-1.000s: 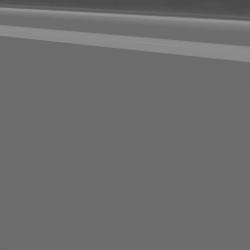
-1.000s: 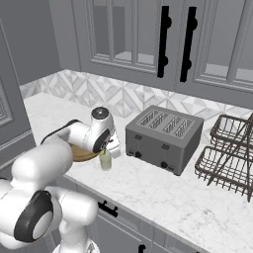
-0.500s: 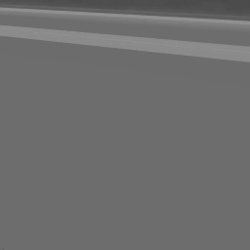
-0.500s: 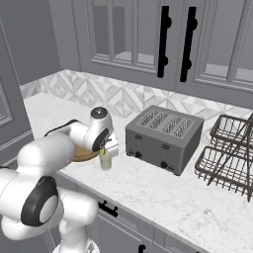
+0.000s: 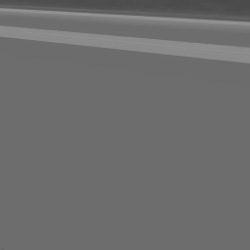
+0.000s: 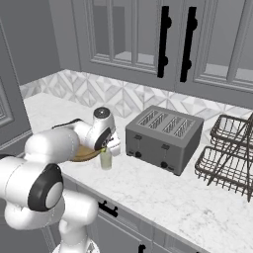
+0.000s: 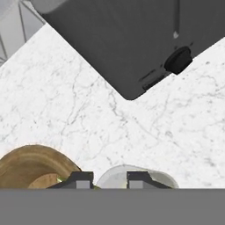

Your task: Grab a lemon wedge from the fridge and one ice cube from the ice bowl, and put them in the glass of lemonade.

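Right base view: marble counter (image 6: 163, 195), grey cabinets (image 6: 148, 39).

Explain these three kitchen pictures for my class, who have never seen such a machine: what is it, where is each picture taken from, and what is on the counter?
It is a white robot arm with a two-finger gripper, rendered in a simulated kitchen. The right base view looks over the arm from behind. The left base view faces a plain grey surface. The hand view looks along the fingers, straight down. On the marble counter stand a brown ice bowl, a small glass of lemonade, a grey toaster and a wire rack. The gripper hangs above the glass. Whether it holds anything is unclear.
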{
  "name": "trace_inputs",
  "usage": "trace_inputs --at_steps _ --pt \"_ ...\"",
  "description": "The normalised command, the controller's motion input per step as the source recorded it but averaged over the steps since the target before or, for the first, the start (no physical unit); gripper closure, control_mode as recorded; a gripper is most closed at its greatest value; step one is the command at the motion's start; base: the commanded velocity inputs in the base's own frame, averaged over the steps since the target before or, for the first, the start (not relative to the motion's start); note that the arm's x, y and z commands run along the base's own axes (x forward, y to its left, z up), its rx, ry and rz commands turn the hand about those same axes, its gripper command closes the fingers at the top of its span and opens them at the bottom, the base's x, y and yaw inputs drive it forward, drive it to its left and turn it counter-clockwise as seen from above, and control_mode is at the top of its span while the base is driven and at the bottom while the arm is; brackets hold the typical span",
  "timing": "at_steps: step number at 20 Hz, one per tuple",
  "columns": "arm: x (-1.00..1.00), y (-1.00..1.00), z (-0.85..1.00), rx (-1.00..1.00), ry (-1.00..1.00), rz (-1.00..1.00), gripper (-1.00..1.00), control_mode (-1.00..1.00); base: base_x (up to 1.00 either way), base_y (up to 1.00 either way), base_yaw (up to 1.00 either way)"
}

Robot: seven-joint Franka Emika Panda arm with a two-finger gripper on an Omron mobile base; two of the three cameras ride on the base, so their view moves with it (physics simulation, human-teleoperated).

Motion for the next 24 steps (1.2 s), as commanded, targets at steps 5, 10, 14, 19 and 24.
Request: trace_inputs --at_steps 5,10,14,19,24 --pt "-0.36 0.0 -0.01 0.0 -0.03 0.0 1.0 -1.0 0.0 0.0 0.0" --pt "-0.31 0.0 0.0 0.0 -0.06 0.0 1.0 -1.0 0.0 0.0 0.0" --pt "-0.01 -0.01 -0.13 0.0 -0.01 0.0 1.0 -1.0 0.0 0.0 0.0" --pt "0.0 0.0 -0.33 0.0 0.0 0.0 1.0 -1.0 0.0 0.0 0.0" --pt "0.0 0.0 -0.36 0.0 0.0 0.0 1.0 -1.0 0.0 0.0 0.0"
